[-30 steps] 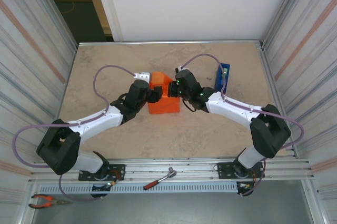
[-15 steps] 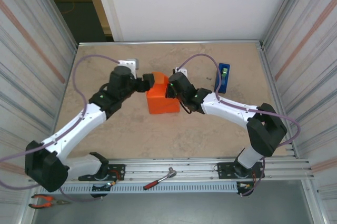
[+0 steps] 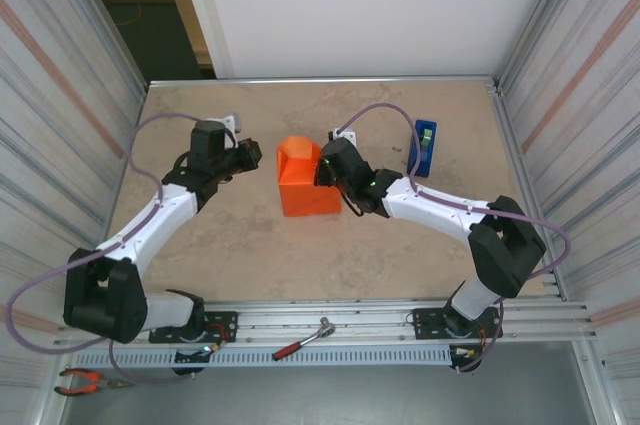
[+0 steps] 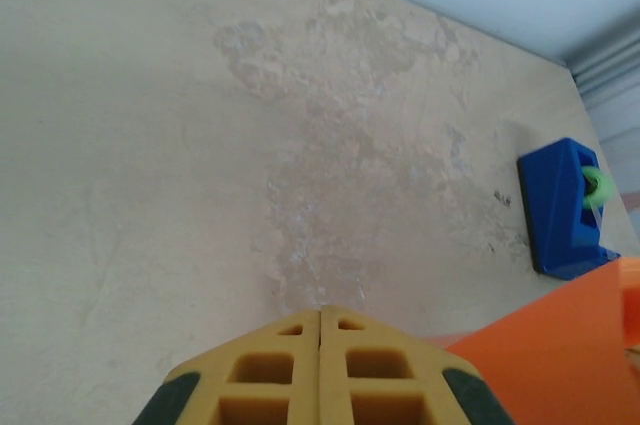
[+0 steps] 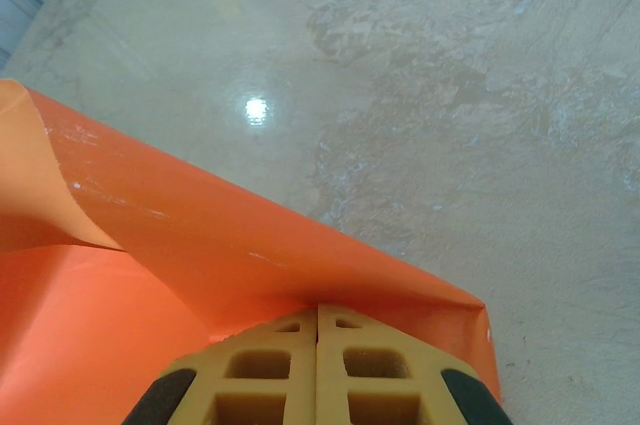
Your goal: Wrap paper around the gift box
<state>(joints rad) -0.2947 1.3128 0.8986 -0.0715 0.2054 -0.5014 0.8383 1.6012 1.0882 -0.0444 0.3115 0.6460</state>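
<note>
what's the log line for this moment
left gripper shut, clear of paper | right gripper shut, tips against paper fold | paper folded up, flap loose

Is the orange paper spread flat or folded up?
Folded up: the paper stands as a compact raised bundle, with a flap curling over.

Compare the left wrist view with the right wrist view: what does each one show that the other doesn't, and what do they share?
Left wrist view: the blue tape dispenser with its green roll, standing on the table beyond the left fingers, and a flat corner of the paper off to one side. Right wrist view: a curled, folded edge of the paper meeting the tips of the right fingers, plus a light glare on the table. Shared: the beige table, the orange paper, and yellow fingers shut together.
</note>
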